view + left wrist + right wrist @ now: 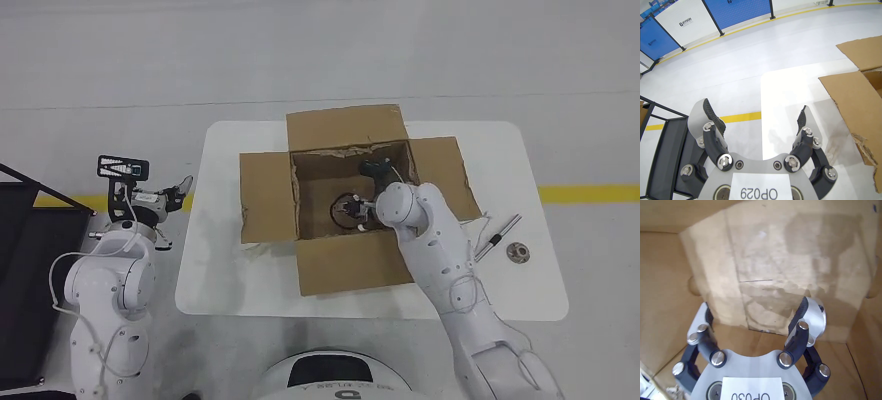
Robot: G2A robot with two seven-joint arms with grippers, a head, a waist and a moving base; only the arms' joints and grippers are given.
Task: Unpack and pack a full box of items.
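An open cardboard box [270, 195] stands in the middle of the white table [230, 270], all of its flaps folded outward. My right gripper [348, 210] is down inside the box, open, with nothing between its fingers. In the right wrist view the right gripper [755, 302] hangs over the bare, scuffed box floor [781, 256]. My left gripper [170, 200] is off the table's left edge, open and empty; in the left wrist view the left gripper [755, 106] points forward along the table edge [783, 91], with the box's left flap [848, 98] off to the right.
To the right of the box lie thin metal rods [495, 238] and a small round disc [517, 252]. A black rack [664, 142] stands on the floor left of the table. A yellow floor line [590, 193] runs behind.
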